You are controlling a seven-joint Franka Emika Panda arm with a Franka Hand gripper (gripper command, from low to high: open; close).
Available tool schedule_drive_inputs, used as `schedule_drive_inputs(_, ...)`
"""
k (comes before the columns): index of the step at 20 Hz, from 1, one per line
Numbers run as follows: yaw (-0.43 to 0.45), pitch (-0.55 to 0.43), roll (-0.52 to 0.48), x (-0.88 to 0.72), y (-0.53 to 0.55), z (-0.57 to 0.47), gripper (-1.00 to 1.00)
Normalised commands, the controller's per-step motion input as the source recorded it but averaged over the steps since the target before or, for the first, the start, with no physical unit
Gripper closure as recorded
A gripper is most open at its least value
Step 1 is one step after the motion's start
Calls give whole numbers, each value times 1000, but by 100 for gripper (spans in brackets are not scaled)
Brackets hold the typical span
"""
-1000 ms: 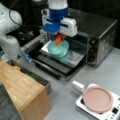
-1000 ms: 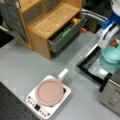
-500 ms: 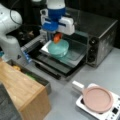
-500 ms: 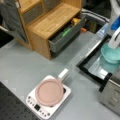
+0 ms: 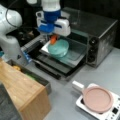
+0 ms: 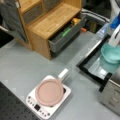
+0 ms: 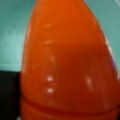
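My gripper (image 5: 53,37) hangs in front of the open toaster oven (image 5: 100,35), shut on a glossy orange tapered object (image 5: 53,39). That orange object (image 7: 67,65) fills the wrist view, with teal behind it. It hovers over the near-left rim of a teal bowl (image 5: 59,48), which sits on the tray (image 5: 75,53) at the oven's mouth. In a front view the bowl (image 6: 111,53) shows at the right edge under the white gripper body (image 6: 115,37); the orange object is hidden there.
The oven's door (image 5: 51,66) lies open toward the front. A pink pan (image 5: 98,99) rests on a white hob (image 6: 33,103). A wooden cabinet (image 6: 50,22) has an open drawer (image 6: 65,35) holding several small items. The arm's white base (image 5: 11,37) stands at a front view's left.
The gripper has edged slightly to a front view's left over the bowl, still holding the orange object. The bowl, pan and cabinet have not moved.
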Motion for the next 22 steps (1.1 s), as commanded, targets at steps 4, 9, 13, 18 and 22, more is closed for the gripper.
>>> schedule_drive_inputs(4, 7, -170, 180, -351, -18, -145, -100)
schedule_drive_inputs(9, 16, -130, 147, -299, 39, -175, -100)
schedule_drive_inputs(13, 7, -94, 134, -267, 50, -195, -100)
schedule_drive_inputs(18, -10, -100, 131, -244, 60, -184, -100)
schedule_drive_inputs(22, -7, -100, 128, -210, 68, -139, -100)
